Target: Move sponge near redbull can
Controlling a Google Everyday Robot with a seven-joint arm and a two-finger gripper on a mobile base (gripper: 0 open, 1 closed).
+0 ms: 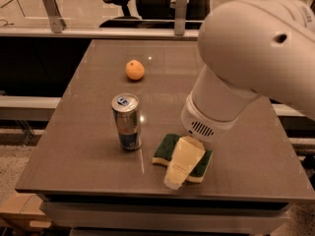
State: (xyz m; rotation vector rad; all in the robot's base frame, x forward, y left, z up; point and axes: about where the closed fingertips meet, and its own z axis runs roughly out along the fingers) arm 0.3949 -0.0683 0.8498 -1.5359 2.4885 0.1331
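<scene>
The redbull can [127, 122] stands upright on the brown table [83, 156], left of centre near the front. The sponge [166, 146] lies flat just right of the can, a small gap apart, green top up with pale yellow foam showing along its edge. My gripper [180, 165] hangs from the big white arm [246, 58] and sits right over the middle of the sponge, covering part of it and reaching toward the table's front edge.
An orange fruit [135, 70] lies farther back on the table, behind the can. The table's front edge is close below the sponge. A railing and an office chair [123, 6] stand behind the table.
</scene>
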